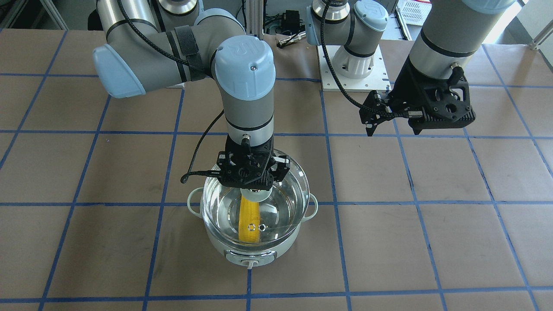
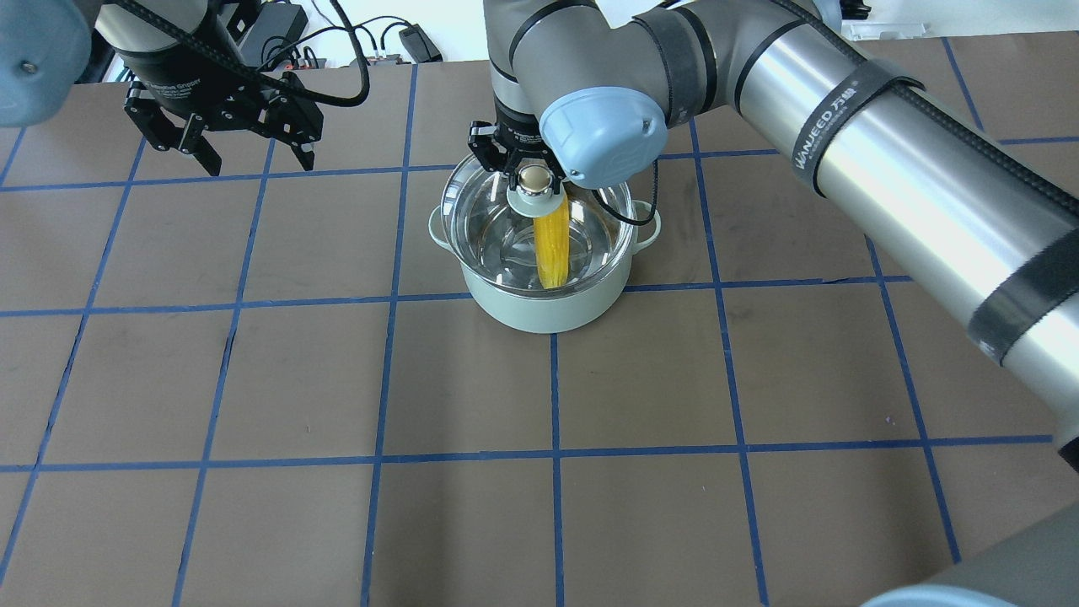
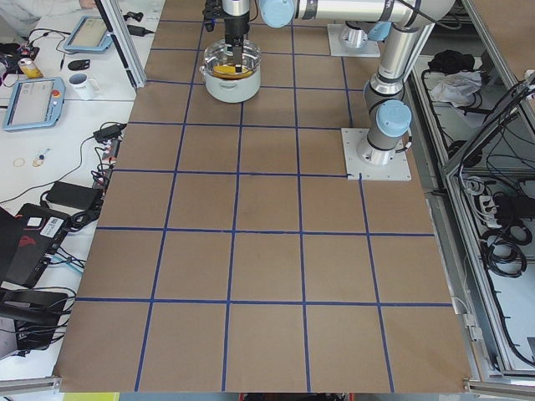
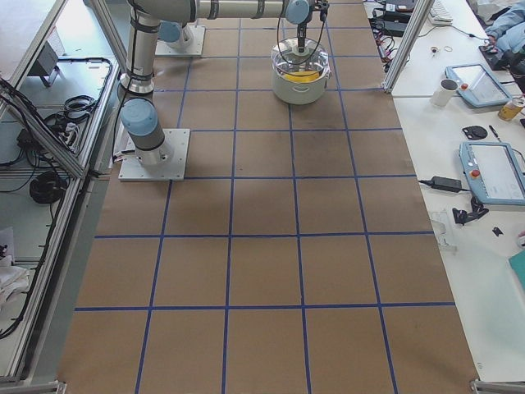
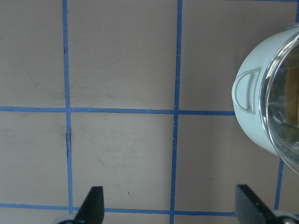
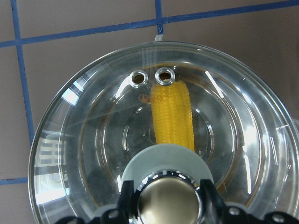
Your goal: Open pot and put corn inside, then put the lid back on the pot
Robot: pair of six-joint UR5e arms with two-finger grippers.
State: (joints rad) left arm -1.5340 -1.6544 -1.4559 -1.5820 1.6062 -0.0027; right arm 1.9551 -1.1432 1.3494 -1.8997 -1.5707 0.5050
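One corn (image 1: 249, 221) lies in pot (image 2: 539, 312); right claw (image 6: 167, 198) grips lid (image 6: 88, 140); left claw (image 5: 170, 193) wide.

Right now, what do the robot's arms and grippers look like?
The left arm and right arm are grey tubes with pale blue joint caps, one marked UR. Black cables run along them; one strap reads WANJEED. The left gripper and right gripper are black, two-fingered.

The corn (image 2: 552, 244) lies inside the pot (image 2: 539, 312) beneath the lid (image 2: 489, 228); right gripper (image 2: 533, 181) above the pot's centre, left gripper (image 2: 253, 152) well apart to the pot's left.
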